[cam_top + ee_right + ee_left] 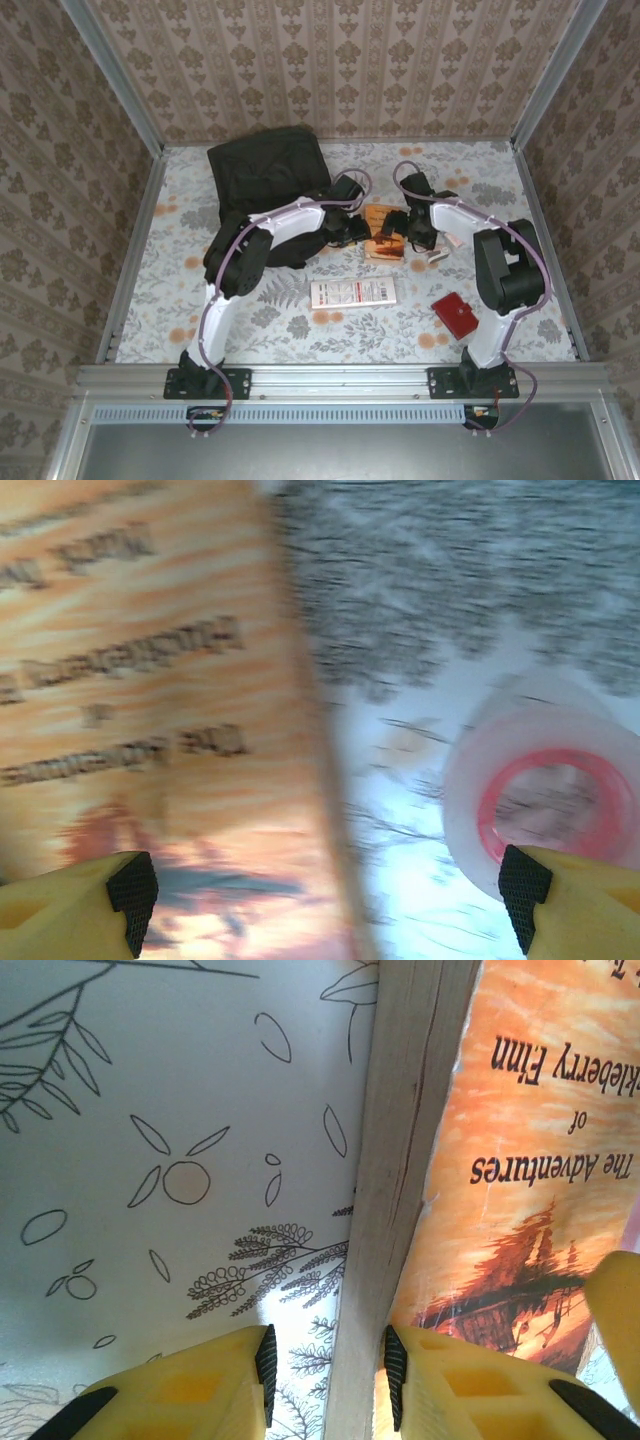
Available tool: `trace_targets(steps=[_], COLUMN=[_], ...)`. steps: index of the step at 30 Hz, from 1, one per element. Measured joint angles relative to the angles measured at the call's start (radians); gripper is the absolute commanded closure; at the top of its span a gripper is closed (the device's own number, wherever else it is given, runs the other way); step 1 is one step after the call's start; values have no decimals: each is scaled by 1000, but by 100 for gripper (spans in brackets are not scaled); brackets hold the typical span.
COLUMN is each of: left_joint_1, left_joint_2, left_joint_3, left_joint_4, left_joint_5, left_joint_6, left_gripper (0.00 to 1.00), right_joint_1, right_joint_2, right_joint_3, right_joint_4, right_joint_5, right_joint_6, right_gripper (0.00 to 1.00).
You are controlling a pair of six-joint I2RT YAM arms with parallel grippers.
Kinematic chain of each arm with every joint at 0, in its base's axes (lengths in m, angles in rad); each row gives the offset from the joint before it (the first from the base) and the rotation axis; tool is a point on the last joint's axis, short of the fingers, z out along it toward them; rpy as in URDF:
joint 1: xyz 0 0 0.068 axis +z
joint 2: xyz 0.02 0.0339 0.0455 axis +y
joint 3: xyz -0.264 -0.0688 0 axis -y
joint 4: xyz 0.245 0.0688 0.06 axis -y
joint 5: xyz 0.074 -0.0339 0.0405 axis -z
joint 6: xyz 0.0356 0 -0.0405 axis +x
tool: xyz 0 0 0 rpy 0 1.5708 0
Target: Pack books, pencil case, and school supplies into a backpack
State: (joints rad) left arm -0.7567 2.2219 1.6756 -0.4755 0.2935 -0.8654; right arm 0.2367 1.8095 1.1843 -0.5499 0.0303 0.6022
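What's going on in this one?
Both arms are working on the orange book, which lies on the table just right of the black backpack. The left gripper straddles the book's pale edge, a gap showing at one pad, so it is not clamped. The right gripper hangs wide open over the book's other side, a pink-cored tape roll beside it. A white leaflet and a red item lie unpacked nearer the arms.

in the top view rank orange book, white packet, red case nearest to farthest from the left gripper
1. orange book, right at the left gripper
2. white packet, mid-table, toward the bases
3. red case, far right side
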Motion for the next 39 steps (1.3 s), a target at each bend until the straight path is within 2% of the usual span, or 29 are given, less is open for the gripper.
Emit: trace_targets(steps=[2, 5, 9, 15, 18, 23, 28, 34, 39], left_joint_1=[2, 6, 13, 13, 13, 13, 22, 29, 38], left_joint_2=[-6, -12, -14, -14, -13, -10, 2, 5, 10], left_joint_3=[-13, -25, -26, -26, -26, -17, -7, -6, -9], left_joint_4=[11, 21, 21, 24, 27, 35, 31, 32, 31], left_joint_5=[2, 4, 8, 15, 19, 37, 64, 88, 89], left_joint_6=[7, 19, 36, 55, 60, 79, 85, 89, 100], left_gripper=[64, 64, 66, 68, 75, 94, 100, 100, 100], right_joint_1=[-1, -2, -2, 11, 10, -11, -42, -71, -60], right_joint_2=[-39, -122, -186, -85, -42, -18, -24, -18, 53], right_joint_3=[-19, -61, -127, -160, -144, -119, -149, -200, -215], right_joint_4=[-19, -18, 48, 134, 138, 136, 186, 335, 625], right_joint_5=[50, 49, -82, -229, -248, -301, -370, -498, -665], right_joint_6=[3, 3, 27, 69, 80, 106, 144, 214, 301], right_gripper=[9, 10, 12, 11, 11, 11, 11, 16, 22])
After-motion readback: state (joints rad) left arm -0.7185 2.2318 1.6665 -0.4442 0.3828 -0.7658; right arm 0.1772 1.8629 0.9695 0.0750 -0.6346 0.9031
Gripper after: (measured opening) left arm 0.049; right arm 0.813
